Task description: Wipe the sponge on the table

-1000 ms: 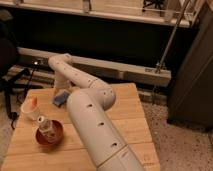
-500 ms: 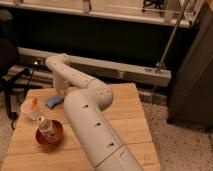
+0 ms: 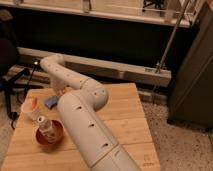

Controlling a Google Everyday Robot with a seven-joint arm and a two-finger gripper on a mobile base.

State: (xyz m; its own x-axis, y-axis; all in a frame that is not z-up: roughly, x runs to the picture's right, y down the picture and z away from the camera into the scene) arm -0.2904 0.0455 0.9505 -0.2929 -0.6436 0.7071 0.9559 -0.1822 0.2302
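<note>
The blue sponge (image 3: 51, 102) lies on the light wooden table (image 3: 125, 125) near its far left corner. My white arm rises from the bottom of the camera view, bends at a fat elbow and drops down from the left. The gripper (image 3: 58, 92) is at the sponge's far right end, pressed down onto it and shut on it. Where the fingertips meet the sponge is partly hidden by the wrist and the elbow.
A red bowl (image 3: 49, 134) holding a small bottle (image 3: 45, 125) stands in front of the sponge. A clear cup (image 3: 31, 109) with something orange in it stands at the left edge. A dark chair (image 3: 7, 60) is left of the table, and a low wall with a rail runs behind it.
The gripper has closed at the sponge. The sponge now shows a little further left beside the arm. Bowl and cup have not moved.
</note>
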